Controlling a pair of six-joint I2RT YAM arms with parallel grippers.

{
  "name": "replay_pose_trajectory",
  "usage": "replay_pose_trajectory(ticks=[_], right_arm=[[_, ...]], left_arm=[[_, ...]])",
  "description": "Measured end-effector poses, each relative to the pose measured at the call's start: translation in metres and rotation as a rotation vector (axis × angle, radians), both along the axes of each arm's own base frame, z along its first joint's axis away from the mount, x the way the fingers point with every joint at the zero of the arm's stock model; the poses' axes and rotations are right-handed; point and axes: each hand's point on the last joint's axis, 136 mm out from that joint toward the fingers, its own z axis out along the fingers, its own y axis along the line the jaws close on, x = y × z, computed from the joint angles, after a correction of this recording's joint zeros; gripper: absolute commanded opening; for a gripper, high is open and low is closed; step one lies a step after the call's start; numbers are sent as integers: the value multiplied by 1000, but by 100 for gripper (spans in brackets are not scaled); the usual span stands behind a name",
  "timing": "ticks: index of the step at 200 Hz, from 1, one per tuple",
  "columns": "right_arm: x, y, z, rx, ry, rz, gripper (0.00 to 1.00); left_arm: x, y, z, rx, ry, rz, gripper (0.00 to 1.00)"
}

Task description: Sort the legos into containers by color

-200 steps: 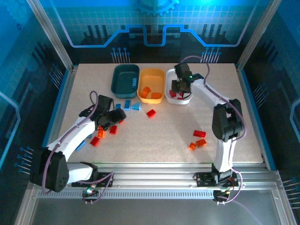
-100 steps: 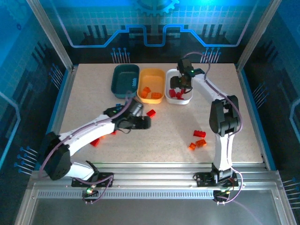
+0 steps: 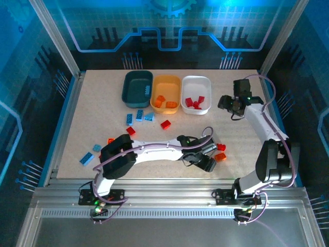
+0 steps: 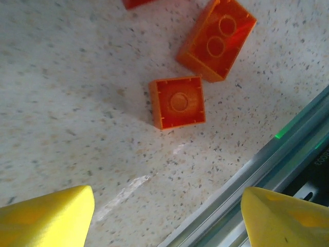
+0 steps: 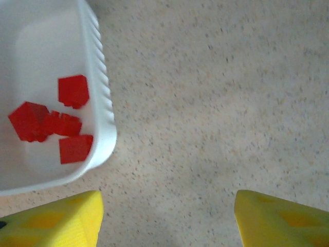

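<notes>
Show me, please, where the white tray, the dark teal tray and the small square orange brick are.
white tray (image 5: 103, 123): right wrist view, on its ribbed side wall.
dark teal tray (image 3: 138, 88): top external view, on its bare floor.
small square orange brick (image 4: 178, 102): left wrist view, on the middle of its upward face.

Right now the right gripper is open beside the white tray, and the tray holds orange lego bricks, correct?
No: the lego bricks in the white tray are red, not orange; the right wrist view shows it. The right gripper is indeed open beside the white tray.
</notes>
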Motion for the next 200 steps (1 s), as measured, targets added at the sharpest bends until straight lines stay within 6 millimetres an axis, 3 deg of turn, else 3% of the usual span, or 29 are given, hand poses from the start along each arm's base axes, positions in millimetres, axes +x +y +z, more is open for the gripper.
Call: replay_pose_trajectory(ticks=[87, 132, 200], right_arm=[[6, 6, 10, 45, -53, 11, 68], [3, 8, 3, 59, -43, 20, 68], [2, 12, 5, 76, -60, 30, 68]], left_arm=[[10, -32, -17, 36, 23, -30, 72], [15, -26, -38, 132, 24, -13, 66], [25, -29, -40, 170, -5, 4, 53]])
